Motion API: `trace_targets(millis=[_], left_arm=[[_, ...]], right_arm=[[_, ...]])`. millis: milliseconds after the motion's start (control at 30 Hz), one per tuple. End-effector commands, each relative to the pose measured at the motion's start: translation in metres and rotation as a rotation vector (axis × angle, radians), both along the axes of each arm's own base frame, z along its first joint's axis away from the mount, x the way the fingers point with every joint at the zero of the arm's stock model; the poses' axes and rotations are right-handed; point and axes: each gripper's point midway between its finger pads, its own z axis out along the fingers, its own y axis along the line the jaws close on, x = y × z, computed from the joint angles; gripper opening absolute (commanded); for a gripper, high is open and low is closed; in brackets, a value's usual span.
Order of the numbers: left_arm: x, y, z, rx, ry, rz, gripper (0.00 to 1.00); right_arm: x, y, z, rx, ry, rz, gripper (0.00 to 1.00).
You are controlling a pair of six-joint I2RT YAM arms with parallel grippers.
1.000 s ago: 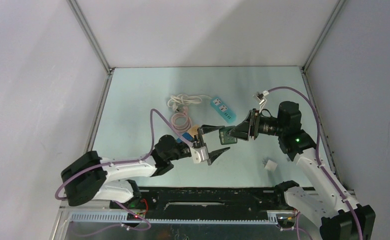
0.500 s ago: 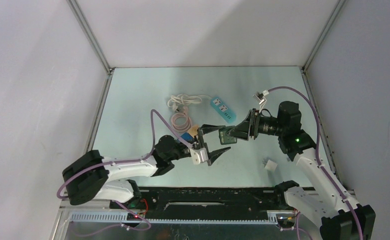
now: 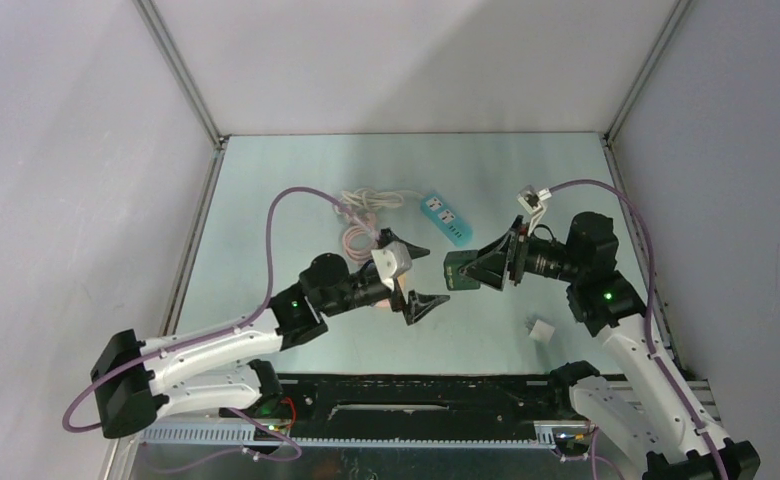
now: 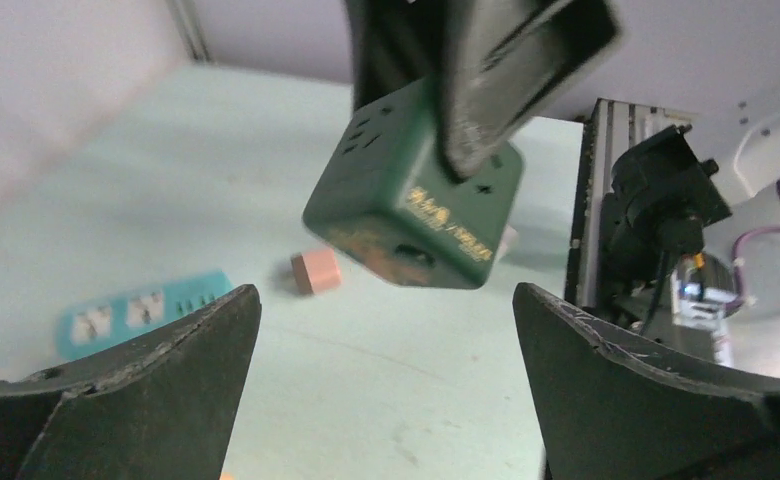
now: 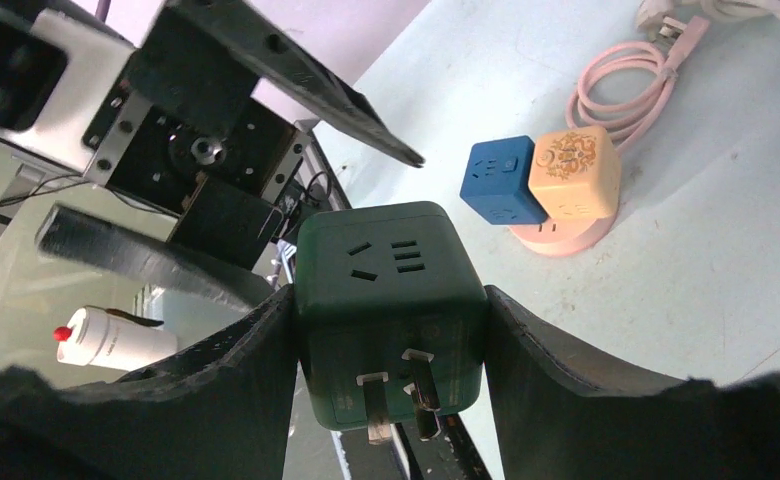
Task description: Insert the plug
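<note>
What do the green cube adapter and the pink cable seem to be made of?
The green cube adapter: apparently hard moulded plastic, satin finish, judging by rounded edges and soft highlights. Its prongs look like bare metal, grey and slightly shiny. The pink cable: probably a flexible rubbery or PVC sheath, smooth, since it lies in loose coils.

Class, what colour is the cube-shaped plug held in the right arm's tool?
The cube plug is dark green, shown best in the right wrist view.
</note>
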Motion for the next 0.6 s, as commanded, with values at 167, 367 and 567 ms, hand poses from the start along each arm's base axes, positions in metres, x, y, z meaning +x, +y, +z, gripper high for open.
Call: trace_targets(millis=[167, 367, 567], left_arm=[[0.01, 0.025, 0.002, -0.045, 0.452, 0.183, 1.0], [0.01, 0.04, 0.024, -0.176, 0.573, 0.208, 1.0], [0.015, 0.04, 0.037, -0.261, 0.778, 0.238, 1.0]], right_arm=[[-0.006, 0.001, 0.031, 0.037, -0.209, 0.042, 0.0], [-0.004, -0.004, 0.05, 0.015, -0.433, -0.008, 0.0], [0.002, -0.008, 0.071, -0.046, -0.754, -0.084, 0.0]])
